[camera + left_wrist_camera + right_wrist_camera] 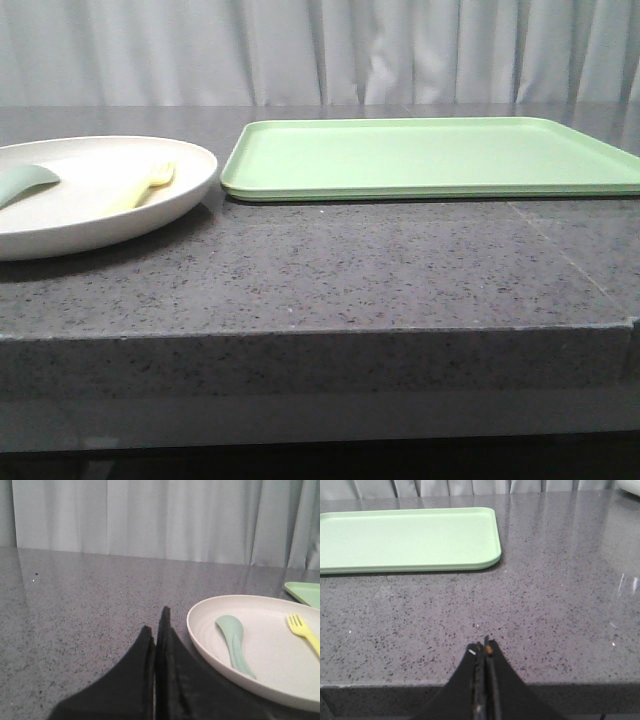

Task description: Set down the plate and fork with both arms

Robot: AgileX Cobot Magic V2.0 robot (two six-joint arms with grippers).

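Dark grey speckled stone worktop (350, 270) with a thick squared front edge, backed by pale grey-white pleated curtains (320, 50) across the whole rear of the room. Large round shallow cream-white plate (90, 205) with a raised rim and matte finish resting on the worktop to the left of the flat light green rectangular tray (430, 158), rim close to the tray's near left corner but apart from it, cut off by the left edge of the front view. Inside the plate, on the side nearer the tray: small pale yellow plastic fork (145, 186), lying flat, long axis slanted, short tines aimed away toward the curtains and a little toward the tray, handle running back toward the plate's near rim. Also inside the plate, on the side away from the tray and apart from the fork: muted sage-green rounded utensil (25, 184), broad end pointing toward the curtains in the left wrist view. Tray bare on top, lying flat with its long side parallel to the worktop's front edge. No brands, labels or writing readable anywhere. Left gripper (156, 630) black, jaws pressed together, holding nothing, low over the worktop just beside the plate on the side away from the tray. Right gripper (485, 647) black, jaws likewise together and empty, above the worktop's front edge, well apart from the tray's near right corner.
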